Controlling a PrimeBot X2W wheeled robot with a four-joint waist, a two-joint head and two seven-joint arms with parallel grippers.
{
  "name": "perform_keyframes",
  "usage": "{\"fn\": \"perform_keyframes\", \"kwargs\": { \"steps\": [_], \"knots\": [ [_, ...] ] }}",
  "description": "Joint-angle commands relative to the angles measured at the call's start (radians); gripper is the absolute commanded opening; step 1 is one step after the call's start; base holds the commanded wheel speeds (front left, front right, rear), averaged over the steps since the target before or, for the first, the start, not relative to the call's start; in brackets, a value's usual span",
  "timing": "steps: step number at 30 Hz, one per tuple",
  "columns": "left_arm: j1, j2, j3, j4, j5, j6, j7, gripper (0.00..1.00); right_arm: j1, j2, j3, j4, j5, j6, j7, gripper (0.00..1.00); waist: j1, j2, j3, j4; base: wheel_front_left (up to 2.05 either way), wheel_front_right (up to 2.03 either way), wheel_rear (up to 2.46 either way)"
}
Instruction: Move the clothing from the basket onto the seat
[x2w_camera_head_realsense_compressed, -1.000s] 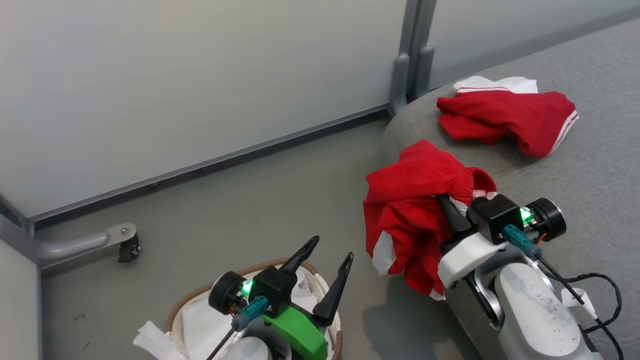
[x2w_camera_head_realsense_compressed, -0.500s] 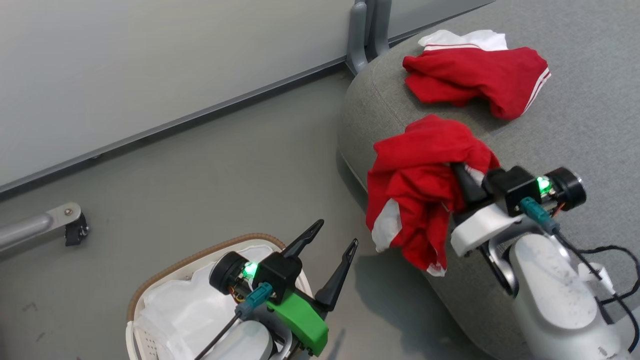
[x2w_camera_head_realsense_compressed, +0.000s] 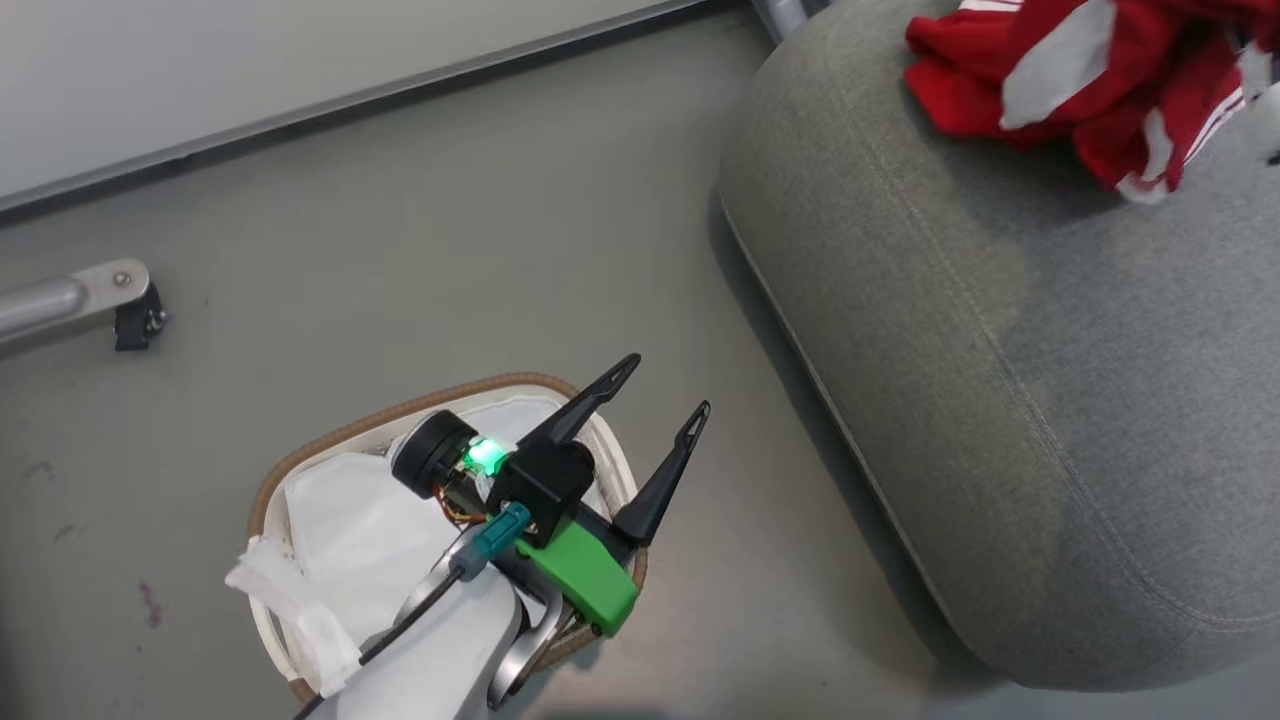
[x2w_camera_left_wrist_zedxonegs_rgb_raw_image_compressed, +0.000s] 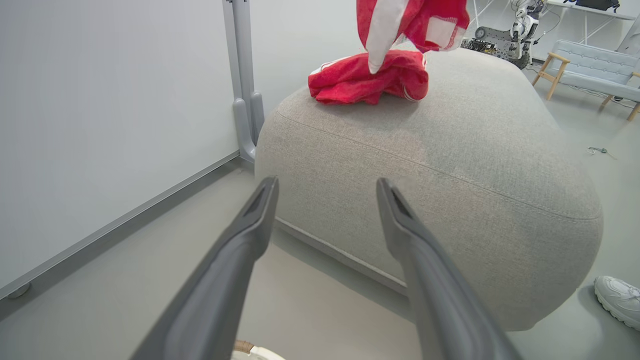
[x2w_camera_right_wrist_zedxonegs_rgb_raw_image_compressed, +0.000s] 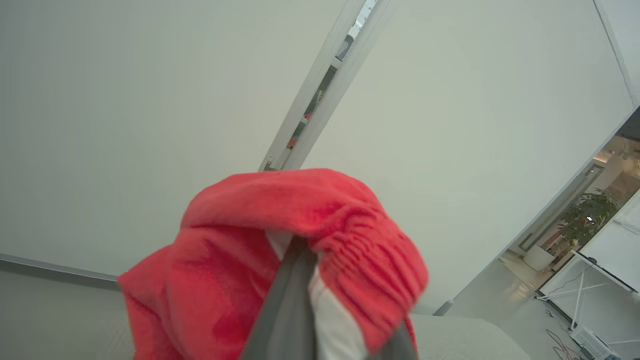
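1. Right gripper (x2w_camera_right_wrist_zedxonegs_rgb_raw_image_compressed: 325, 300) is clamped on a red garment. In its wrist view the fabric bunches over both dark fingers, with a white strip pinched between them.
2. That held garment (x2w_camera_left_wrist_zedxonegs_rgb_raw_image_compressed: 415, 15) hangs in the air above the seat (x2w_camera_left_wrist_zedxonegs_rgb_raw_image_compressed: 425, 165). Its white panel droops toward a second garment (x2w_camera_left_wrist_zedxonegs_rgb_raw_image_compressed: 365, 80), which lies crumpled on the cushion top near the wall end. Whether the two touch cannot be told.
3. Further out, the basket (x2w_camera_head_realsense_compressed: 330, 440) stands on the floor (x2w_camera_head_realsense_compressed: 450, 230) beside the seat's rounded edge, well apart from both garments. White liner (x2w_camera_head_realsense_compressed: 350, 520) shows inside it wherever the arm does not cover it.
4. Above the basket hovers the left gripper (x2w_camera_head_realsense_compressed: 667, 384), its fingers spread wide with nothing between them.
5. The step in hand is judged to be the carry and set-down of this piece. It is probably the last one, since no red is seen in the basket's visible part.
6. The next move calls for lowering until the fabric's weight rests on the cushion. The fingers should then part and lift straight off, so the cloth is not dragged back. A drop point well in from the rounded edge would keep the garment from sliding to the floor.
7. Half a second earlier the held garment hung at the seat's near edge, partly over its side and apart from the second garment. Now it is further in, above that garment.
8. The head camera has also swung, so the shift of basket and wall is not their own. The left gripper has moved a little down and sideways, still over the basket.
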Motion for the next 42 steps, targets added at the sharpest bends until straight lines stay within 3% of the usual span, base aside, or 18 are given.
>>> {"fn": "perform_keyframes", "kwargs": {
  "steps": [1,6,11,22,25,26,42],
  "knots": [
    [-0.023,0.01,0.001,-0.006,0.01,0.0,-0.003,1.0,-0.033,-0.02,-0.014,0.022,-0.002,-0.001,0.0,0.0,-0.0001,-0.0001,0.096,0.061,0.0,0.0,0.0],
    [-0.045,0.024,0.02,-0.022,0.027,0.0,-0.004,1.0,-0.115,-0.075,-0.092,0.118,-0.007,-0.001,0.0,0.0,-0.0001,-0.0001,0.177,0.067,0.0,0.0,0.0],
    [-0.065,0.043,0.012,-0.045,0.047,0.0,-0.003,1.0,-0.106,-0.071,-0.133,0.169,-0.025,-0.001,0.0,0.0,-0.0001,-0.0001,0.235,0.067,0.0,0.0,0.0],
    [-0.045,0.068,0.038,-0.058,0.065,0.001,-0.004,1.0,0.042,0.048,-0.229,0.202,-0.056,-0.001,0.0,0.0,-0.0001,-0.0001,0.255,0.031,0.0,0.0,0.0],
    [-0.036,0.074,0.043,-0.052,0.064,0.002,-0.004,1.0,0.07,0.072,-0.24,0.189,-0.067,-0.001,0.0,0.6,-0.0001,-0.0001,0.244,0.019,0.0,0.0,0.0],
    [-0.035,0.073,0.043,-0.051,0.064,0.002,-0.003,1.0,0.078,0.076,-0.242,0.184,-0.068,-0.001,0.0,1.0,-0.0001,-0.0001,0.24,0.016,0.0,0.0,0.0],
    [0.055,0.009,0.131,-0.037,0.031,0.022,-0.003,1.0,0.347,0.136,-0.257,0.051,-0.047,-0.001,0.0,1.0,-0.0001,-0.0001,0.039,0.005,0.0,0.0,0.0]
  ]
}}
